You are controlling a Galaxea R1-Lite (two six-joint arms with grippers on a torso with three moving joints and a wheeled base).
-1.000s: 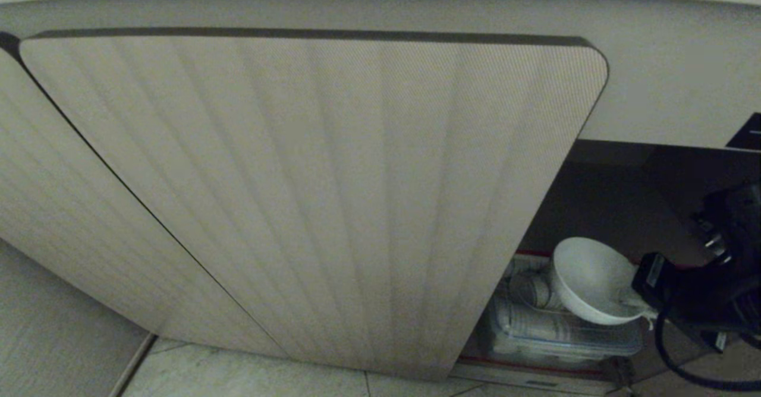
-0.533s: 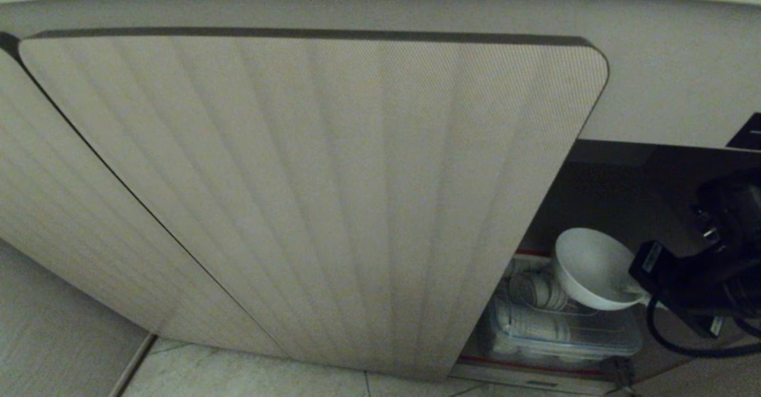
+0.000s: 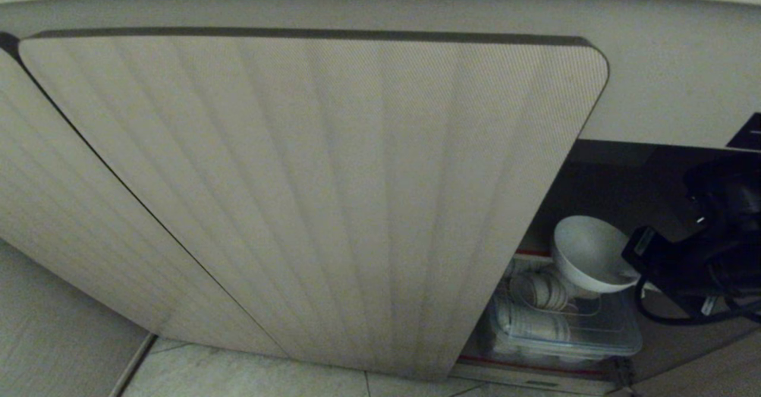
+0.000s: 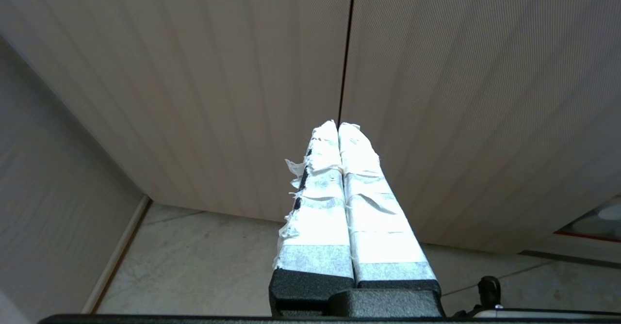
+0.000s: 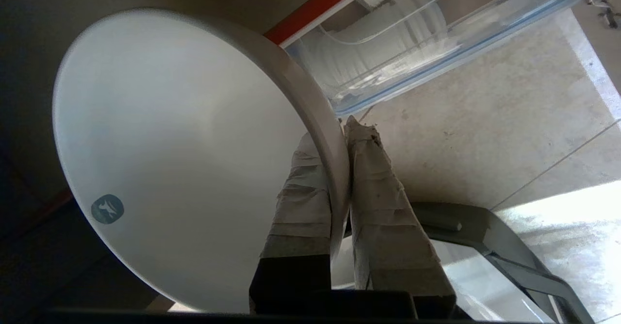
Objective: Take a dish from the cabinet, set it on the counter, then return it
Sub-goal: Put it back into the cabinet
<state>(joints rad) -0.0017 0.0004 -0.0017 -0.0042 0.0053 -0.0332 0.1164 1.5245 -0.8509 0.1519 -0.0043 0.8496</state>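
The dish (image 3: pixel 588 254), a plain white bowl, hangs tilted in the open right side of the cabinet, just above a clear box. My right gripper (image 3: pixel 635 278) is shut on its rim. In the right wrist view one taped finger lies inside the dish (image 5: pixel 184 144) and the other outside, with the right gripper (image 5: pixel 335 135) pinching the rim between them. The cabinet's ribbed door (image 3: pixel 333 195) fills most of the head view. Its red-edged shelf (image 5: pixel 320 4) lies behind the dish. My left gripper (image 4: pixel 338 125) is shut and empty, parked facing the closed doors. The counter's top is out of view.
A clear box of stacked paper cups (image 3: pixel 559 325) sits on the cabinet floor under the dish. The ribbed door's edge (image 3: pixel 523 254) stands close to the dish on its left. A black label (image 3: pixel 746 132) is above the opening. Tiled floor (image 3: pixel 238 373) lies below.
My right arm has moved the dish a little within the cabinet opening, at about the same height. The left arm has not moved.
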